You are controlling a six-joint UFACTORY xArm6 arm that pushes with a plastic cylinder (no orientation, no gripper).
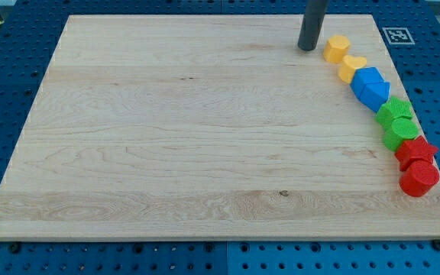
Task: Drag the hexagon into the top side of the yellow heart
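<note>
My tip (307,48) stands just left of the yellow hexagon (336,48), open board (174,137) to its left. The hexagon's lower right is blocked — the yellow heart (351,68) touches it, and blue (370,88), green (396,122) and red blocks (417,164) crowd the right edge.

We count eight blocks in all on the wooden board (166,130), two of each colour, strung in a curved line from about one o'clock down to four o'clock. The two yellow ones are a hexagon (336,48) and a heart (351,68); the two blue ones (366,79) (376,95) press together so closely that we cannot name their shapes. There are two green blocks (395,111) (399,133), shapes unclear, and two red ones, a star (416,150) and a round cylinder, while we see one rod ending in my tip (307,48).
</note>
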